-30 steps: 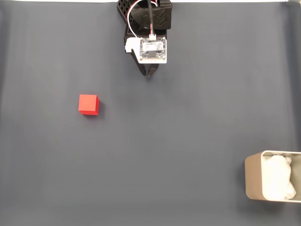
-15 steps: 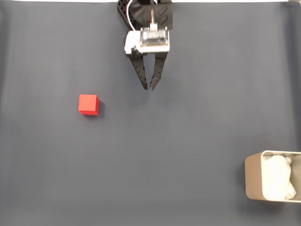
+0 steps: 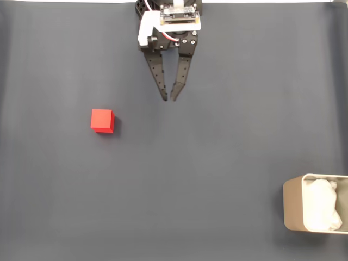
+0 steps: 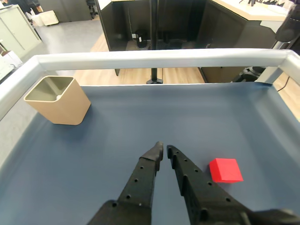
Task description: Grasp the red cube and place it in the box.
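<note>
A: Where is the red cube (image 3: 102,120)?

B: Alone on the dark counter (image 3: 217,163), left of the tool (image 3: 169,99) in the fixed view, well apart from it. The box (image 3: 291,209) sits far off at the lower right edge.

A: Tool state?

B: Empty, tips nearly pressed together with a sliver of gap. In the wrist view the cube (image 4: 225,169) lies just right of the tool (image 4: 164,150).

A: Handling?

B: Looks light, rigid, matte, probably not slippery. I'd pinch two opposite flat faces, mid-height.
</note>
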### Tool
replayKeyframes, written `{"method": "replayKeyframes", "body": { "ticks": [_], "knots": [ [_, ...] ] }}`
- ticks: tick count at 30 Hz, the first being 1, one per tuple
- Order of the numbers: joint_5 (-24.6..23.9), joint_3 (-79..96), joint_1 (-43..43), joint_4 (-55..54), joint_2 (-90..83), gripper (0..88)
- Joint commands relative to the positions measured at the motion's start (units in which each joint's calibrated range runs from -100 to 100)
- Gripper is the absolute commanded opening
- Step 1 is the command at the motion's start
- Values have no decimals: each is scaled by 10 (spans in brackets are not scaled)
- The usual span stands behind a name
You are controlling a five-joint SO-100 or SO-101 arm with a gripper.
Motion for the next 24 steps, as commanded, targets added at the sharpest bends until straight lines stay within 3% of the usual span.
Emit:
{"method": "replayKeyframes", "body": {
  "ticks": [1,11,24],
  "knots": [
    [16,-98,28,33,66,6],
    [43,-225,128,105,174,23],
    [77,-274,262,112,240,76]
  ]
}}
